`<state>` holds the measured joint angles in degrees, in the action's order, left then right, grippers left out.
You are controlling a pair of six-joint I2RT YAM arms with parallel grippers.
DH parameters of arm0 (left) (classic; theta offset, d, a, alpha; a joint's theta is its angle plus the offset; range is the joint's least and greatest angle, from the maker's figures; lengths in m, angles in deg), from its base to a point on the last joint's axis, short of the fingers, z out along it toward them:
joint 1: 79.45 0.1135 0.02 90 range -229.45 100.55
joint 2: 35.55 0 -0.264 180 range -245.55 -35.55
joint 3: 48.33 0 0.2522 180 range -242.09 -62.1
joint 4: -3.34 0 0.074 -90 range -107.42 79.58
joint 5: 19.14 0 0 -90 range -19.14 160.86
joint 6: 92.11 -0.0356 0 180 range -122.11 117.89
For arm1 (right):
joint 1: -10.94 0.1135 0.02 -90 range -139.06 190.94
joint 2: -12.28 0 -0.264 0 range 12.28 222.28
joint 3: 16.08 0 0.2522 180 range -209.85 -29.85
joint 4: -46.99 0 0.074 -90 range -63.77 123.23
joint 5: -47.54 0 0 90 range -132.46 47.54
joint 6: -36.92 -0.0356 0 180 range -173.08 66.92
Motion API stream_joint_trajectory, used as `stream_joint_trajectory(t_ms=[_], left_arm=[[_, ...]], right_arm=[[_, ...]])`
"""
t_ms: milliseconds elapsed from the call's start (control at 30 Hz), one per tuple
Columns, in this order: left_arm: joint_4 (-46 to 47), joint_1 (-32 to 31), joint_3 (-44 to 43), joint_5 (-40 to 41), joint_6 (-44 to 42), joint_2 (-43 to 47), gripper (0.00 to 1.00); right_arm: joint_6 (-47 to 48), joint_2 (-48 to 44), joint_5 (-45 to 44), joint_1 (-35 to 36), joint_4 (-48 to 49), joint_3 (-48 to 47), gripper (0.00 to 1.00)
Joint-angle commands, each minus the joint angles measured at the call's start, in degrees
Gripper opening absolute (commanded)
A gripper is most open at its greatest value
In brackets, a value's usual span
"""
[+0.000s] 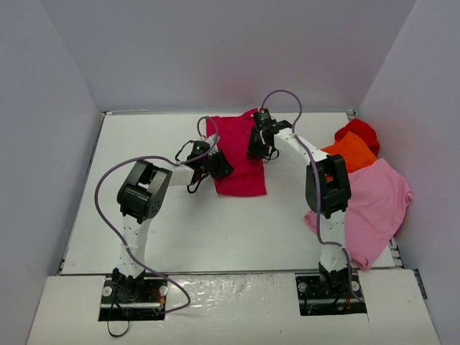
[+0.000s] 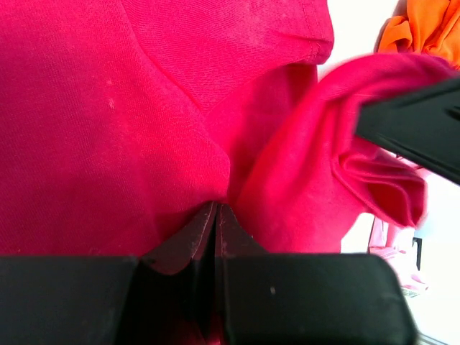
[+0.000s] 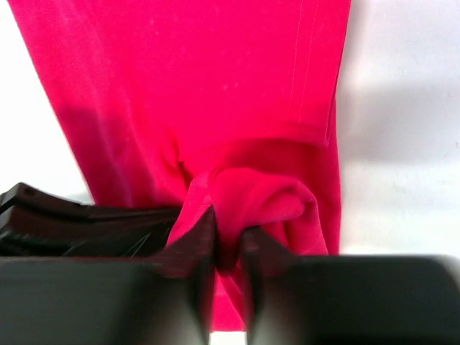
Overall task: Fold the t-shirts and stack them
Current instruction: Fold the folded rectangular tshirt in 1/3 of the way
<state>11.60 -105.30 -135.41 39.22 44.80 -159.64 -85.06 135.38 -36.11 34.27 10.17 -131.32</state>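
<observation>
The crimson-magenta t-shirt (image 1: 241, 154) lies folded into a long strip at the middle back of the table. My left gripper (image 1: 219, 165) is shut on its left edge; in the left wrist view the jaws (image 2: 217, 208) pinch the cloth (image 2: 108, 122). My right gripper (image 1: 257, 147) is shut on a bunched fold at its right edge, seen in the right wrist view (image 3: 230, 230) with the cloth (image 3: 194, 86) hanging ahead. The orange t-shirt (image 1: 351, 152), red t-shirt (image 1: 358, 131) and light pink t-shirt (image 1: 370, 205) lie piled at the right.
White walls close in the table (image 1: 144, 208) on three sides. The right arm's body stands over the pile's left side. The orange shirt shows at the top right of the left wrist view (image 2: 424, 32).
</observation>
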Motion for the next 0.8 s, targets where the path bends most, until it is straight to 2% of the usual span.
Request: stream_joint_trajectory(t_ms=[0,133,200,400,533,567,667,767], left_arm=[[-7.5,-1.0,2.1,1.8,-2.1,-2.4,0.00],[-6.9,-1.1,2.9,2.5,-2.0,-1.4,0.00],[-6.8,-1.1,3.1,2.6,-2.2,-0.6,0.00],[-7.9,-1.1,3.1,3.0,-2.5,1.6,0.00],[-11.0,-1.1,2.0,3.6,-3.8,5.0,0.00],[-13.4,-1.1,1.2,4.8,-4.9,6.4,0.00],[-17.5,-1.1,-0.6,9.9,-8.3,11.3,0.00],[-25.9,-1.1,-5.0,16.8,-12.4,16.7,0.00]], right_arm=[[1.0,-1.8,0.1,0.2,7.7,-1.1,0.35],[1.0,-4.8,-0.5,0.2,12.0,0.0,0.60],[0.9,-7.2,-1.4,0.3,13.7,1.9,0.66],[-0.7,-20.9,-5.9,1.3,13.9,11.4,0.67],[-1.5,-28.8,-8.1,1.6,12.9,22.9,0.65],[-1.6,-29.7,-8.7,1.6,12.9,26.6,0.65],[-1.3,-31.3,-9.4,1.5,13.0,30.9,0.64],[-0.9,-30.4,-8.9,1.2,14.8,34.6,0.62]])
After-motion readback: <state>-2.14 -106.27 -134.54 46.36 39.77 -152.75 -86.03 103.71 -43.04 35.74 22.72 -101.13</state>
